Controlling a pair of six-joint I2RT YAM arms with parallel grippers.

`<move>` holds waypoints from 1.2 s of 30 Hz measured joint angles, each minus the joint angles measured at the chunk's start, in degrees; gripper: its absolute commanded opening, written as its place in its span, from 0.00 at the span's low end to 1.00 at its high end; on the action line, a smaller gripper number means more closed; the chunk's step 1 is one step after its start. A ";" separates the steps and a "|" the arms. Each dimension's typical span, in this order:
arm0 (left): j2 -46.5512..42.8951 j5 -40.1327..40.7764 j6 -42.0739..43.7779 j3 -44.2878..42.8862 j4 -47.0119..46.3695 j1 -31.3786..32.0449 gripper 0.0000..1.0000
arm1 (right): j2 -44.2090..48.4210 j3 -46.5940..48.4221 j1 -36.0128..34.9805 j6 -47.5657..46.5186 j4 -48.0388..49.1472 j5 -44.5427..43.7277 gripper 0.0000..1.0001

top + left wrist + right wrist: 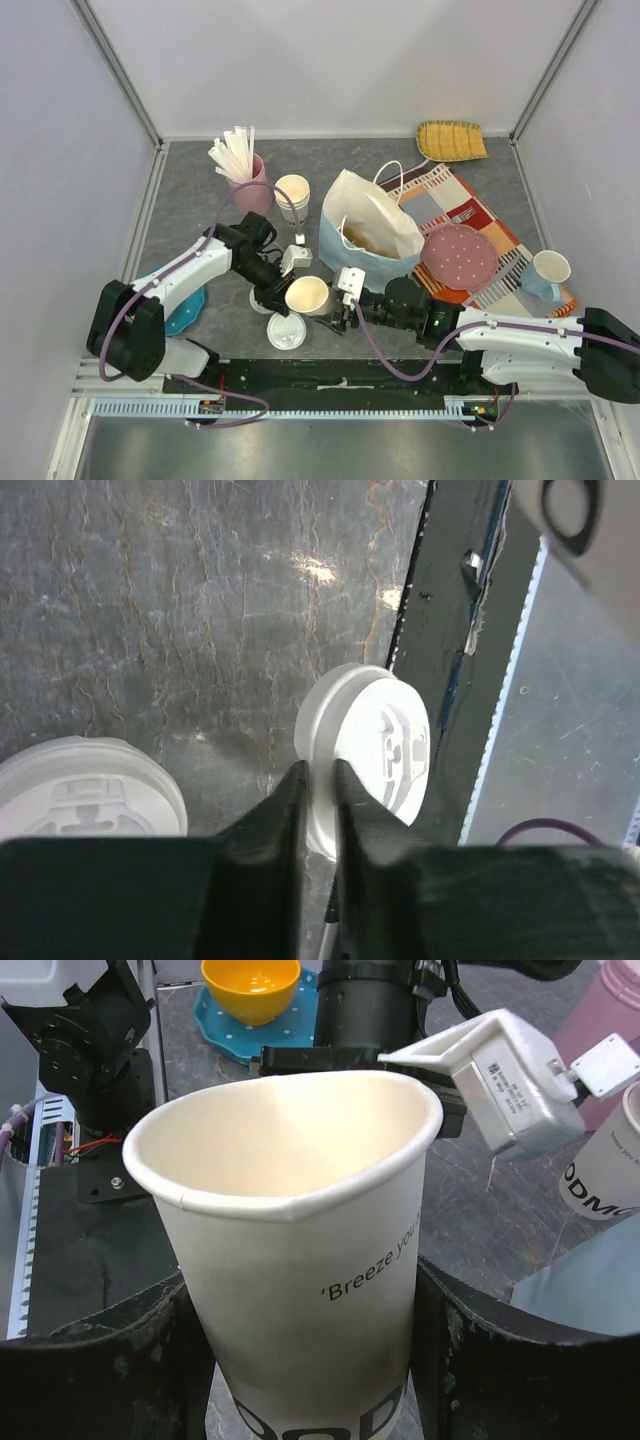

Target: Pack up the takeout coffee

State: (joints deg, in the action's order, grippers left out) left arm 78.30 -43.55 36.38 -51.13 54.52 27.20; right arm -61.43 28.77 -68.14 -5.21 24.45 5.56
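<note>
The takeout coffee cup (307,295) is a white paper cup with an open top and no lid on it. It is held in the air near the table's front. My right gripper (338,303) is shut on it, one finger on each side of its wall (300,1250), and the rim is squeezed slightly out of round. Just left of the cup, my left gripper (274,300) is shut on the rim of a white plastic lid (385,750), which sits near the table edge (287,331). A second white lid (85,795) lies on the table beside the left fingers.
An open white and blue paper bag (368,235) stands behind the cup. A stack of lidless cups (292,195) and a pink cup of straws (245,175) are behind the left arm. An orange bowl (250,982) sits at the left. A pink plate (458,253), blue mug (547,272) and yellow basket (451,140) are at the right.
</note>
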 measured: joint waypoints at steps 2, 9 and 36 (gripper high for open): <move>1.33 -0.22 1.73 0.11 -0.28 -0.15 0.60 | 0.98 0.00 -0.02 -0.13 -0.61 -0.04 0.70; 0.02 -1.77 2.73 -2.03 -0.83 -0.24 0.71 | 4.24 0.00 0.00 -0.13 -2.08 -0.72 0.70; -13.46 -9.35 1.40 -19.15 6.73 -2.25 0.56 | -4.24 2.34 -0.02 -1.09 2.14 2.82 0.71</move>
State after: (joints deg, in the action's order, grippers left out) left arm 64.84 -52.90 37.78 -70.28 61.25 24.95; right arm -65.67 31.11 -68.16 -6.31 26.59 8.38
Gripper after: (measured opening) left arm 0.760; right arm 0.715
